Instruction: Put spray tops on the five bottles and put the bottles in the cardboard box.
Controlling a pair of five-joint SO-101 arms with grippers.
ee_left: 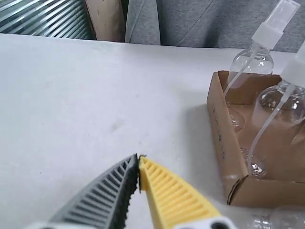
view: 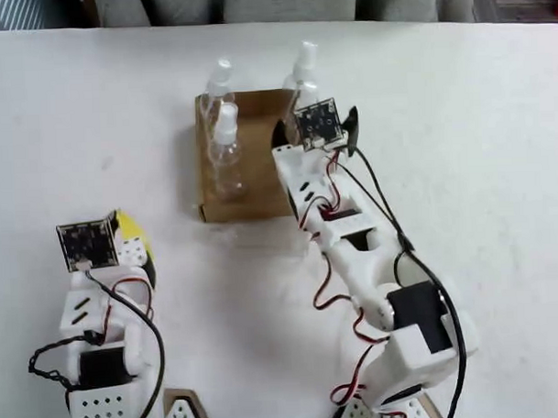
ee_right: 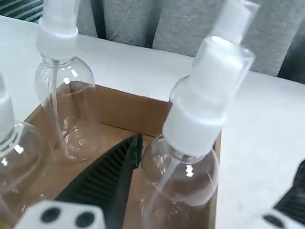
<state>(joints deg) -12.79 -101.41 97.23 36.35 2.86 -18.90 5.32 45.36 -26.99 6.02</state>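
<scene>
The right gripper (ee_right: pixel 219 157) holds its fingers released around a spray-topped bottle (ee_right: pixel 188 176) in the cardboard box (ee_right: pixel 119 112). The left gripper (ee_left: pixel 139 159) is clenched empty over the desk (ee_left: pixel 86 95).

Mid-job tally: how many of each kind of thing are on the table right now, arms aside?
Bottles with spray tops: 4
Cardboard box: 1
Total: 5

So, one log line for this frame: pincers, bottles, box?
left pincer: shut, empty, apart from cardboard box | right pincer: open, straddling spray-topped bottle in box | box: at least three topped bottles, upright
</scene>
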